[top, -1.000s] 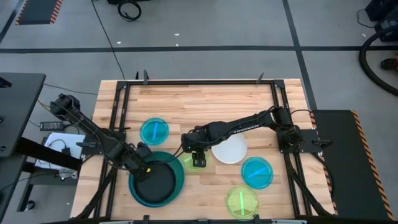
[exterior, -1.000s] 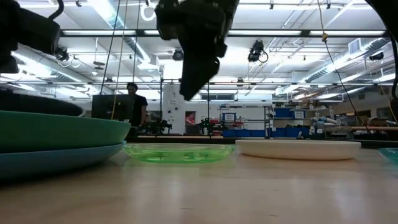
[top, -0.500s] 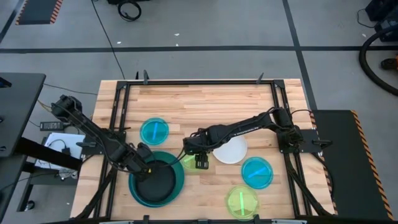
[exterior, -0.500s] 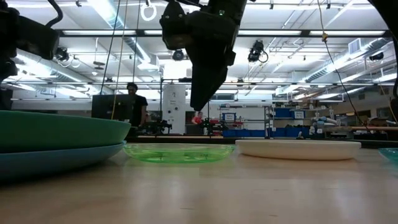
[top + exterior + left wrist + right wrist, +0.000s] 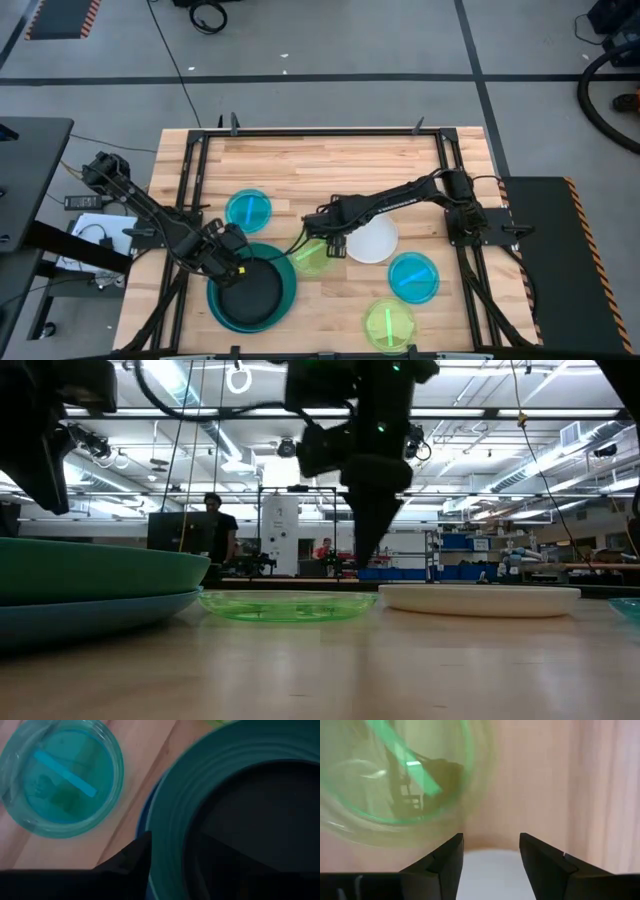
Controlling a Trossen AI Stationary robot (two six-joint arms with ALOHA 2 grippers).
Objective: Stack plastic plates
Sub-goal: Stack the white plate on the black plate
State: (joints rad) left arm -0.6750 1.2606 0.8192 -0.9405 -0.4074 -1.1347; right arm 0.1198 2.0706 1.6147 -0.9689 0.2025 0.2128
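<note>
- Right arm: reaches from the table's right edge across to its middle, nearly flat over the wood; the right gripper hangs between a lime-green plate and the white plate. In the right wrist view its fingers stand spread apart with nothing between them, over the gap where those two plates lie just beside each other.
- Left arm: runs from the table's left edge toward the front edge; the left gripper sits at the rim of the plate stack. Two dark fingertips show apart in the left wrist view, so it is part open.
- Plate stack, near the front edge, left of centre: the black plate lies inside the teal plate; a blue plate shows beneath the teal one as a broad band in the low view.
- Other plates: a translucent cyan plate lies toward the table's left edge, behind the stack; a second cyan plate lies toward the right edge; a second lime-green plate lies at the front edge. Each lies flat and alone, with a coloured strip on it.
- Hard to make out: the first lime-green plate appears to touch the teal rim, though the overhead view does not settle this. In the low view the right gripper is a dark silhouette, and the stack is cut off at the picture's side.
</note>
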